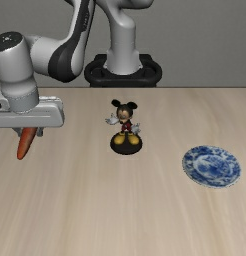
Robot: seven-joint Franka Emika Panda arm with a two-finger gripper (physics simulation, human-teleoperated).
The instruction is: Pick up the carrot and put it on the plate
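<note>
Blue-white plate (211, 165) sits on the tabletop (115, 215), exterior view's right. Carrot (24, 148) is well apart on the left, pinched in the hand (31, 130). Looks like the carry step; next it needs to swing past the figurine (124, 128), then lower.
</note>
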